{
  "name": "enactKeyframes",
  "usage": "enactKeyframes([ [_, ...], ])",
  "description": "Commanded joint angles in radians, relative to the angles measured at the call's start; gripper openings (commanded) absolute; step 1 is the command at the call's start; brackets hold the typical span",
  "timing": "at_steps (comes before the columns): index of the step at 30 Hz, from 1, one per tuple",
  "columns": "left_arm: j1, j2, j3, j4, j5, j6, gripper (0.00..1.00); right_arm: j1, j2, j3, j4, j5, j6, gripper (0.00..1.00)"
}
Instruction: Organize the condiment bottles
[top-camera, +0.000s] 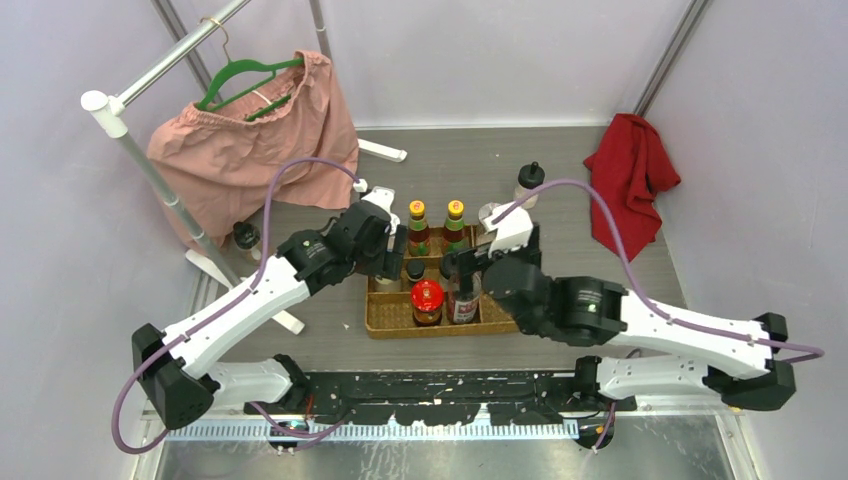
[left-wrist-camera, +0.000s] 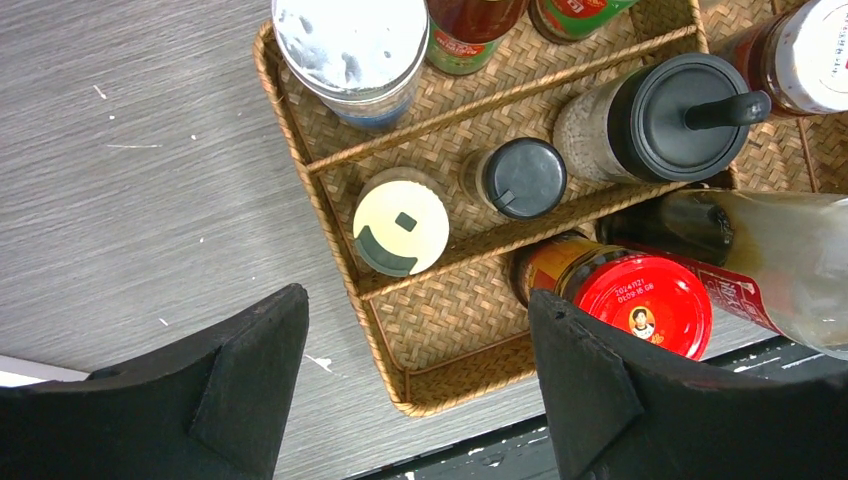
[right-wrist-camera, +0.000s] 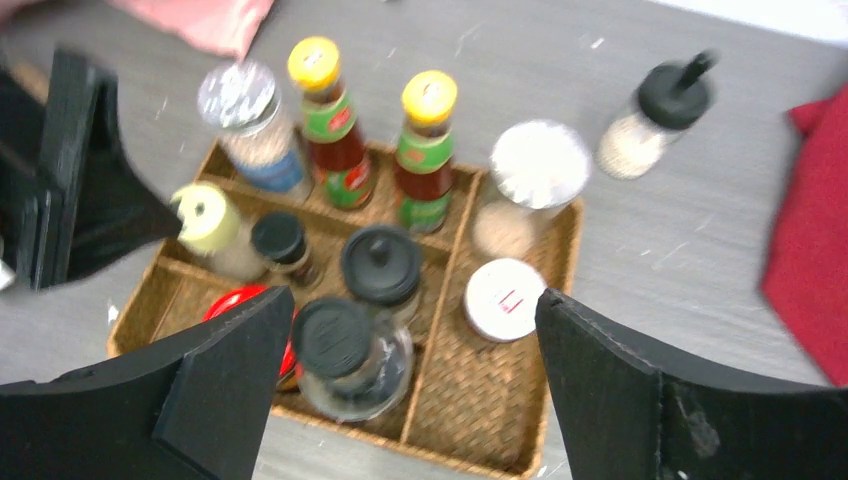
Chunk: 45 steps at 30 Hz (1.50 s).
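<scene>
Notably, the tray (right-wrist-camera: 478, 405) holds two yellow-capped bottles (right-wrist-camera: 330, 140).

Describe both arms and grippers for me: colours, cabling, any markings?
The left arm and right arm have white links with black joint housings and black bases. A mauve cable loops off each one. The left gripper and right gripper have matte black, wedge-shaped fingers. No markings are readable.

Your top camera looks down from afar; both wrist cameras closely overlook the same tan woven tray (left-wrist-camera: 445, 322).
</scene>
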Motion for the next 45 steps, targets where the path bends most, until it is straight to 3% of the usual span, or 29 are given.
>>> enactKeyframes([
  [1, 0.001, -0.007, 0.007, 0.044, -0.018, 0.008, 0.82, -0.096, -0.068, 0.118, -0.076, 0.188, -0.078, 0.99],
  [4, 0.032, 0.004, 0.026, 0.044, -0.023, 0.026, 0.87, -0.483, -0.073, 0.147, -0.07, -0.042, -0.098, 0.99],
  [7, 0.162, 0.008, 0.047, 0.073, 0.101, 0.047, 0.92, -0.808, -0.025, 0.135, -0.019, -0.31, -0.1, 0.99],
  [11, 0.318, 0.008, 0.081, 0.084, 0.135, 0.091, 1.0, -1.049, 0.082, 0.111, 0.059, -0.542, -0.088, 1.0],
  [21, 0.509, 0.024, 0.056, 0.075, 0.216, 0.111, 1.0, -1.081, 0.321, 0.166, 0.177, -0.699, -0.179, 1.0],
  [35, 0.514, 0.025, 0.03, 0.094, 0.266, 0.113, 1.0, -1.081, 0.679, 0.348, 0.28, -0.63, -0.308, 1.0],
  [45, 0.514, 0.049, 0.061, 0.079, 0.263, 0.133, 0.99, -1.103, 0.836, 0.471, 0.292, -0.603, -0.319, 1.0],
])
